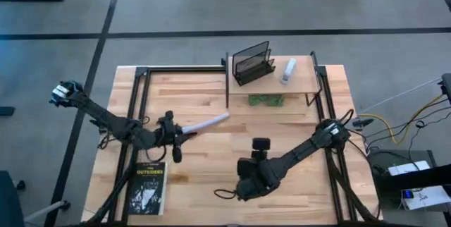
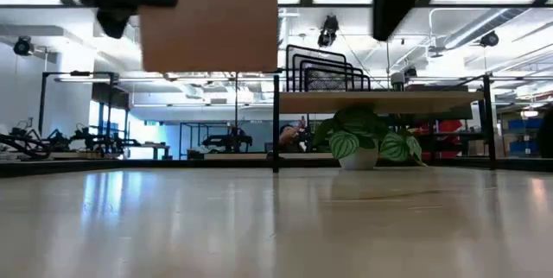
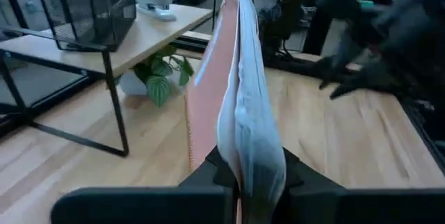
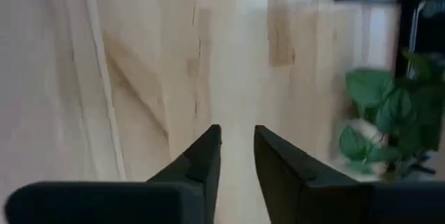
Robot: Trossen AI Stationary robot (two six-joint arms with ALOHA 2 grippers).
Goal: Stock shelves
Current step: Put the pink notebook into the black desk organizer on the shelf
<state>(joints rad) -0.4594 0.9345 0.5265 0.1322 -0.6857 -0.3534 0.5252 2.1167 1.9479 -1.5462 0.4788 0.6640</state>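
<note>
Wooden shelf sits at the table's far edge, already carrying a wire rack and a white stapler, with a plant tucked underneath. So, partly stocked. Left gripper is clamped on a thin book, held edge-up above mid-table, aimed shelfward. Another book still lies near the front edge. Right gripper idles low, fingers slightly parted, holding nothing. Plenty of bare tabletop between book and shelf.

The butcher-block table bears a shelf, plant and book.
</note>
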